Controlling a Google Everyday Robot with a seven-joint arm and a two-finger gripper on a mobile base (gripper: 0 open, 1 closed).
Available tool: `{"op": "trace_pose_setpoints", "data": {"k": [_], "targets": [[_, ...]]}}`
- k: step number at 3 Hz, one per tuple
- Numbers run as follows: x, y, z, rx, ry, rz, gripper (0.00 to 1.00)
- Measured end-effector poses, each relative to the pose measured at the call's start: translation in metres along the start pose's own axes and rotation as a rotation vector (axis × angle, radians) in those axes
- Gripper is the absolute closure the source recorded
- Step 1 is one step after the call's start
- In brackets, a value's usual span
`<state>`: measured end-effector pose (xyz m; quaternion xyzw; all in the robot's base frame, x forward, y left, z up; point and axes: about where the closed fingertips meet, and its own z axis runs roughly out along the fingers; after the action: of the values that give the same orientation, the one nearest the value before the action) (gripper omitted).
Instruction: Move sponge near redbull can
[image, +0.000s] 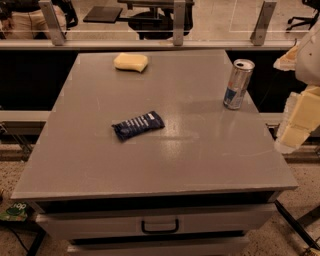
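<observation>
The tool (299, 120) hangs off the tabletop's (200, 160) right edge; it is wide open. It should probably pass clear of the upright redbull can (238, 84) nearby, its contents hidden, to reach the sponge (131, 62) lying well apart at the far side.

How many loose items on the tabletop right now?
3: sponge at the far edge, left of centre; Red Bull can upright near the right edge; dark blue snack wrapper in the middle. None look hidden. The claw hangs beyond the table, on its right, touching none.
</observation>
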<state>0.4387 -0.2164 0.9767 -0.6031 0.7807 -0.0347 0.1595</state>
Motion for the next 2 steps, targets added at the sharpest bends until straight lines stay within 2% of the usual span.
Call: {"op": "trace_pose_setpoints", "data": {"k": [1, 2], "targets": [[-0.002, -0.003, 0.001, -0.004, -0.005, -0.003, 0.0], [-0.019, -0.025, 0.012, -0.038, -0.043, -0.026, 0.0]]}}
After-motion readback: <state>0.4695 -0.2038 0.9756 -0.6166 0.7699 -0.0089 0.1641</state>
